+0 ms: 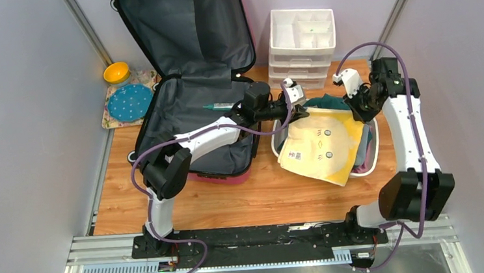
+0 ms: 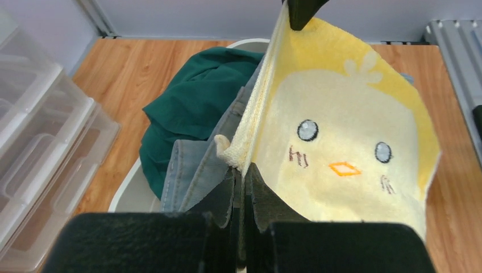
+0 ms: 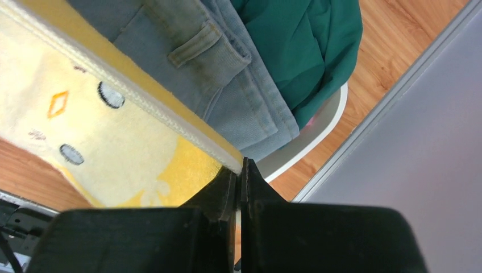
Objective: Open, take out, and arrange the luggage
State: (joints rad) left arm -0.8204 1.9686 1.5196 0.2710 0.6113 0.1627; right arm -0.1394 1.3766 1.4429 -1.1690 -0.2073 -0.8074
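Observation:
The luggage (image 1: 183, 43) lies open at the back left, its lid leaning on the wall and its dark grey lining showing. A yellow towel (image 1: 321, 144) with a chick face is stretched between both grippers above a white oval basin (image 1: 371, 163). My left gripper (image 1: 299, 110) is shut on one towel corner (image 2: 243, 162). At the other end, the right gripper (image 1: 354, 105) pinches the towel's edge (image 3: 236, 164). Under the towel, grey jeans (image 2: 196, 170) and a green garment (image 2: 190, 108) fill the basin (image 2: 128, 196).
A white drawer organiser (image 1: 302, 40) stands behind the basin. A yellow bowl (image 1: 117, 72) and a blue dotted plate (image 1: 129, 103) sit on a mat left of the luggage. A small teal item (image 1: 220, 105) lies in the luggage's base. Walls close in both sides.

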